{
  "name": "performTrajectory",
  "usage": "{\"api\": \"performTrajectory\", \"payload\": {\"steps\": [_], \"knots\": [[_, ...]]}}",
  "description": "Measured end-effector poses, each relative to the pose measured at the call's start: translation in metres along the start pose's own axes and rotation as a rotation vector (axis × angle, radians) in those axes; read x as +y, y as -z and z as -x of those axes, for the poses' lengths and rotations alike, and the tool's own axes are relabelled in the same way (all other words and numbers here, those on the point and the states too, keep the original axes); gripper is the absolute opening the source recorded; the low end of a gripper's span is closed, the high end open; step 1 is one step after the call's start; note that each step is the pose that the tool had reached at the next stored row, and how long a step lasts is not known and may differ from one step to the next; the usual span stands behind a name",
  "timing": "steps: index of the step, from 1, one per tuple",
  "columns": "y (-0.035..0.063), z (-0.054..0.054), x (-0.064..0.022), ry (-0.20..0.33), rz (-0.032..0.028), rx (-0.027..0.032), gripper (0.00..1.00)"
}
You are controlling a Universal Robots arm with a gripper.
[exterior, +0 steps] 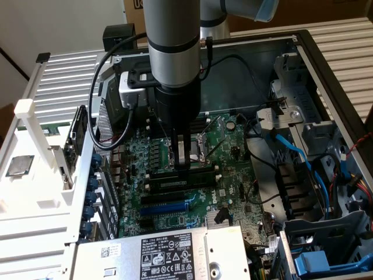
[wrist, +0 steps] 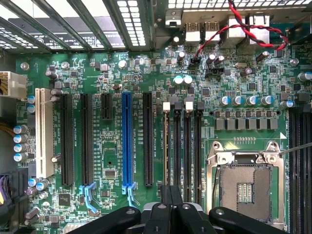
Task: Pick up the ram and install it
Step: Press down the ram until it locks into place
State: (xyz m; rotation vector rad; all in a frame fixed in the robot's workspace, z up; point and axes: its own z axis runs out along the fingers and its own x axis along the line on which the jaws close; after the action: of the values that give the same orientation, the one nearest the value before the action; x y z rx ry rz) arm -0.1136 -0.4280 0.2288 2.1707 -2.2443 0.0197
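The claw (wrist: 170, 204) stood pinched shut, its black fingers (wrist: 161, 214) pressed together directly over the bank of black memory slots (wrist: 183, 146) with white end clips. Just beside it on one side lay the open processor socket (wrist: 245, 187) in its silver frame. On the other side ran a blue expansion slot (wrist: 126, 141), farther off a white one (wrist: 44, 131), all on the green motherboard (wrist: 156, 83).

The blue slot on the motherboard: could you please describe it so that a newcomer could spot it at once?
Inside the open computer case lies the green motherboard, crossed by a row of long parallel slots. The blue slot sits in that row between black slots, and it alone is bright blue.
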Motion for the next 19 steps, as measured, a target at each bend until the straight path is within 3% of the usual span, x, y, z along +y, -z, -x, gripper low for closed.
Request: {"api": "performTrajectory", "payload": {"steps": [10,19], "knots": [[-0.0024,0.000,0.0000,0.000,-0.0001,-0.0003,0.11],[0.0112,0.000,0.0001,0.000,-0.0002,-0.0004,0.11]]}}
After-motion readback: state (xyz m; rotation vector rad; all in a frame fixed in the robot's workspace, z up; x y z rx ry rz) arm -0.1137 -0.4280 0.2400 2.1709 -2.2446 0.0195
